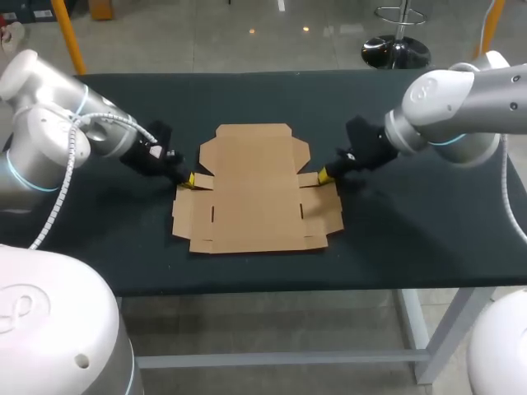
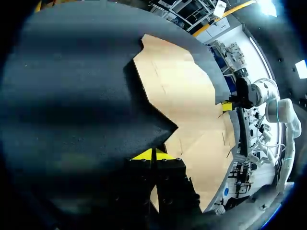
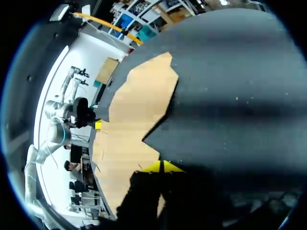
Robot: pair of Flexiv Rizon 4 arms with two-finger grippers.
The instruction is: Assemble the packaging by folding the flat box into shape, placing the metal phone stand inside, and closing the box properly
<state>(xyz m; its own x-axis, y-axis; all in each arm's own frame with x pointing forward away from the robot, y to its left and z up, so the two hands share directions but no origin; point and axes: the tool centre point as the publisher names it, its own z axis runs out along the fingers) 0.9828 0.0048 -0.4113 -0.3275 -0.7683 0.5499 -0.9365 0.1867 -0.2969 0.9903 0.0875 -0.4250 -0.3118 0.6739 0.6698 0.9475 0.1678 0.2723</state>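
My left arm (image 1: 49,132), white and grey with a ribbed cable along it, comes in from the left side over the dark table (image 1: 412,239). The left gripper (image 1: 190,179) is low at the table, its yellow tips touching the outer edge of the small left side flap of the flat brown cardboard box blank (image 1: 255,193). In the left wrist view the left gripper (image 2: 152,154) is clenched: the two yellow tips sit pressed together with only a thin seam between them and no cardboard seen in that seam. The blank's edge lies just beside and ahead of them.

The box blank lies unfolded and flat on the middle of the table, a wide centre panel with a notched panel at the far end, short flaps on both sides and a narrow strip along the near edge.

On the right side, the right gripper (image 1: 324,174) is down at the small right side flap, its yellow tips touching that flap's outer edge. In the right wrist view the right gripper (image 3: 163,166) is clenched too, tips together along a thin seam, the cardboard just beside them. My right arm (image 1: 461,107), white and grey, comes in from the right side
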